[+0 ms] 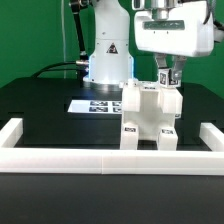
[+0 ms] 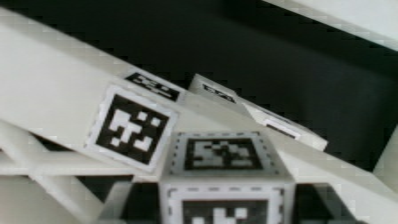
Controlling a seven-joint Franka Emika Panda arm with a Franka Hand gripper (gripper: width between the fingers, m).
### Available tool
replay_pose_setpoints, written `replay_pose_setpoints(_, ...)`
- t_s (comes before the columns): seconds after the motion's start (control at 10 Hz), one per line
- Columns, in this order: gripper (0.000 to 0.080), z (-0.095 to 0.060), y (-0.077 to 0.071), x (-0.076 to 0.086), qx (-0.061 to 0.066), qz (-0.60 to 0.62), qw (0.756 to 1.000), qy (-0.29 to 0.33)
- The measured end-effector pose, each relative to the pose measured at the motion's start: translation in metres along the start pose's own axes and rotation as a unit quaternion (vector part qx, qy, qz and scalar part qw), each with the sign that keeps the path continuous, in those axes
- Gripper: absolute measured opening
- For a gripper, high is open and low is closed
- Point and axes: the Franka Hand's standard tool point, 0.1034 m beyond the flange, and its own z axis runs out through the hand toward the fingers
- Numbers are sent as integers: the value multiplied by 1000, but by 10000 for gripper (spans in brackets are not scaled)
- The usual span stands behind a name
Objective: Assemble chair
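Note:
The partly built white chair (image 1: 150, 115) stands against the front border rail, with small tags on its front legs. My gripper (image 1: 167, 80) reaches down onto its top near the back, at the exterior view's right. In the wrist view a white tagged block of the chair (image 2: 222, 195) fills the lower middle, right under the wrist. Slanted white bars with tags (image 2: 128, 122) lie beside it. My fingers grip the block.
The low white border rail (image 1: 110, 158) runs along the front and up both sides. The marker board (image 1: 97, 104) lies flat behind the chair, at the foot of the robot base (image 1: 108, 62). The table top is black.

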Motion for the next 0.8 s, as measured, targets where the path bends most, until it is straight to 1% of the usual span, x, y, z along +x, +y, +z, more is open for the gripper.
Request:
replay_pose_setpoints(0.2,288,0,0,-2,1,70,998,-4)
replay_pose_setpoints(0.4,288,1,0,-4,1,107,994,-4)
replay_pose_setpoints(0.8,288,2,-1,-9,1,239,971,-14)
